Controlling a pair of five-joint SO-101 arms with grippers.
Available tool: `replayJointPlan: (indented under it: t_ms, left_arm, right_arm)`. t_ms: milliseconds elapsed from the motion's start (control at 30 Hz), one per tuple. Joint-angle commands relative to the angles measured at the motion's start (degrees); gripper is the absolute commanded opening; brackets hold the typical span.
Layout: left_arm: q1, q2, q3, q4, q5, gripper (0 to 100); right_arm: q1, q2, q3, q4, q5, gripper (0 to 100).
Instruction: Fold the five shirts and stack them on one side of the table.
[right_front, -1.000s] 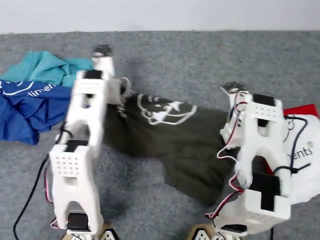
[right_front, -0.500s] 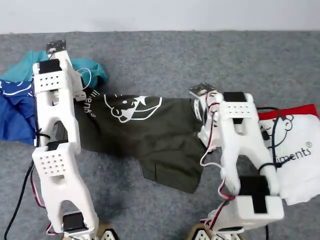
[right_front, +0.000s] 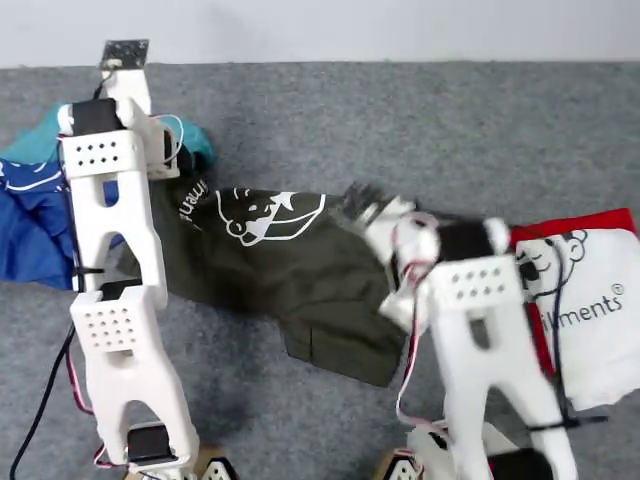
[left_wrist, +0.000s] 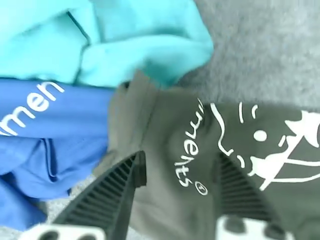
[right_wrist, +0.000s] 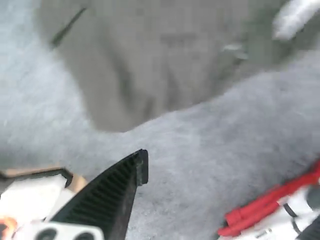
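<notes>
I log one olive-green printed cotton shirt (right_front: 300, 270), partly folded, centre frame on the grey counter (right_front: 400, 120). Left end effector (left_wrist: 180, 160): half open above it, empty. Right end effector (right_front: 372, 208): apparently spread, empty. White shirt (right_front: 590, 320) on red shirt (right_front: 575, 225), seemingly folded, right. Teal shirt (right_front: 195, 145) and blue shirt (right_front: 35, 220) crumpled, upper left.

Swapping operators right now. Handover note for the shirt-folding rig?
Left hand: open, over the printed end of the olive shirt, next to the teal shirt and blue shirt.
Right hand: open, holding nothing, at the olive shirt's other end.
Olive shirt lies partly folded mid-table. Teal and blue are crumpled at the left side.
Done, apparently: white shirt lies flat on the red shirt at the right side.
Left: fold olive, teal and blue, then stack them.
</notes>
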Motion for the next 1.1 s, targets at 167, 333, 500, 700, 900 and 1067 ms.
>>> replayJointPlan:
  t_ms: [167,333,500,700,900,1067]
  left_arm:
    - [-2.8,-1.3,-4.0,1.3,-6.2,34]
    - [-3.6,-1.3,-3.6,1.3,-6.2,32]
    - [-3.3,-1.3,-3.0,1.3,-6.2,32]
    - [-3.0,-1.2,-3.0,1.3,-6.2,32]
    - [-3.0,-1.2,-3.0,1.3,-6.2,32]
    - [-2.7,-1.2,0.7,1.3,-6.2,32]
  right_arm:
    - [-8.1,-10.9,20.7,-9.8,4.9,50.7]
    - [-15.0,-10.0,29.4,-14.0,4.9,50.6]
    - [-22.5,-9.9,31.4,-18.2,2.8,35.6]
    - [-20.9,-9.9,31.6,-22.6,-0.3,19.9]
    - [-19.7,-9.8,33.1,-23.9,-0.1,19.7]
    - [-19.7,-9.8,37.3,-28.0,-0.2,19.7]
